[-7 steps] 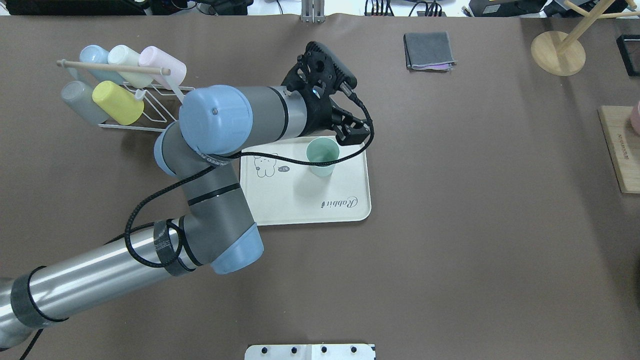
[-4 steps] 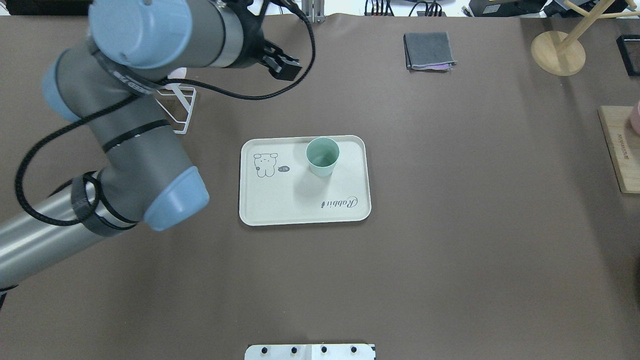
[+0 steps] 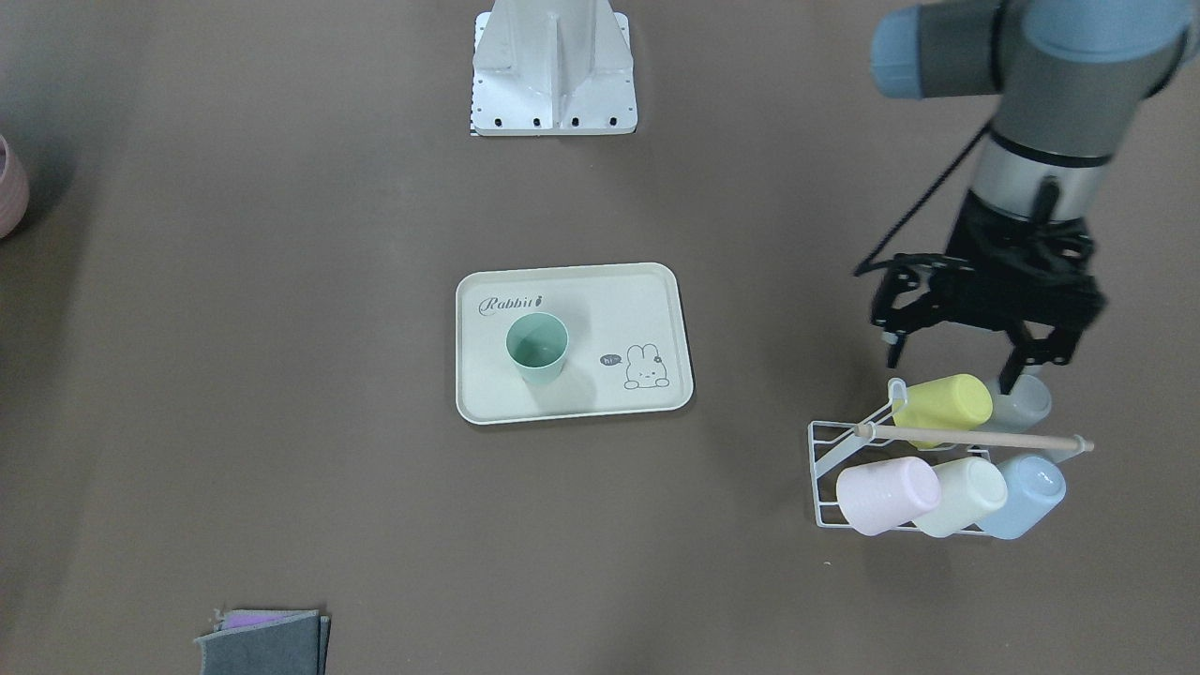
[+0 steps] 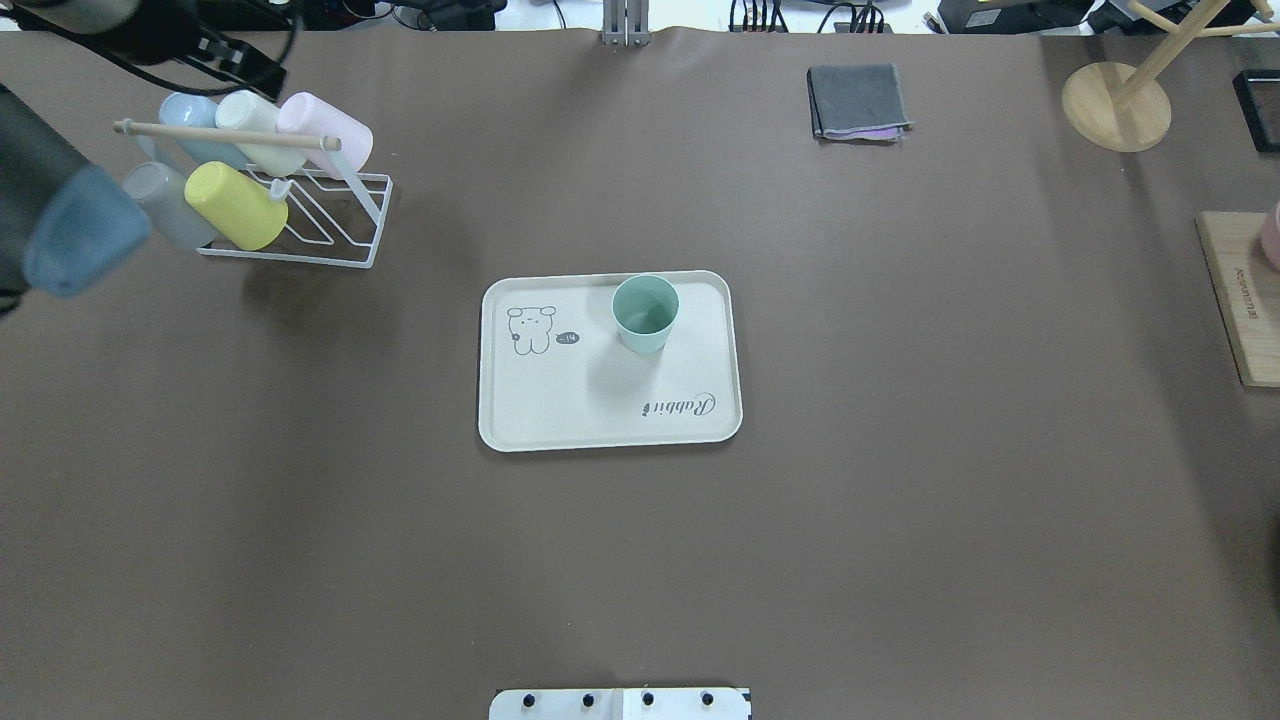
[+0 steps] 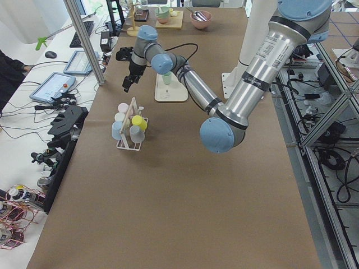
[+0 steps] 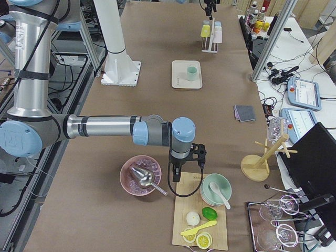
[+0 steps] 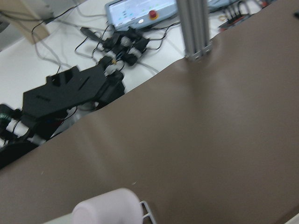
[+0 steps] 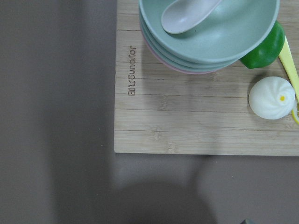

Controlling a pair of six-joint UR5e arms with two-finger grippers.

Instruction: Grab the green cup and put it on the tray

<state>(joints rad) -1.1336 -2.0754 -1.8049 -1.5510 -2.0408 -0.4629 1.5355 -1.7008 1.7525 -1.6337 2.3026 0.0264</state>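
Front view, left claw (image 3: 954, 361): fingers spread wide with nothing between them, pointing down just above the yellow cup (image 3: 947, 403) on the wire rack (image 3: 830, 450).
Front view, green cup (image 3: 537, 349): well apart from the left claw, toward the middle of the bench. It stands upright on the tray (image 3: 647, 291) with its long axis vertical, mouth up and base down.
Front view, cup on tray: just below the "Rabbit" script and beside the bunny drawing, on the half of the tray farther from the claw.
Overhead, green cup (image 4: 645, 312): the open mouth faces the camera. It stands inside the rim of the tray (image 4: 560, 400), well apart from the rack (image 4: 340, 220) where the left arm is.
Left-end view, green cup (image 5: 166, 77): stands vertical on the tray (image 5: 171, 95), beyond the rack.
Right-end view, right claw (image 6: 184, 164): points down at a wooden board at the end of the bench far from the green cup (image 6: 191, 72). Its fingers are spread.
Left wrist view: a pink cup (image 7: 110, 207) lies at the bottom edge, with bare bench beyond it.
Right wrist view: the wooden board (image 8: 187, 126) carries stacked bowls (image 8: 210, 42) with a spoon (image 8: 187, 16) in the top one, and a white bun (image 8: 272, 98).
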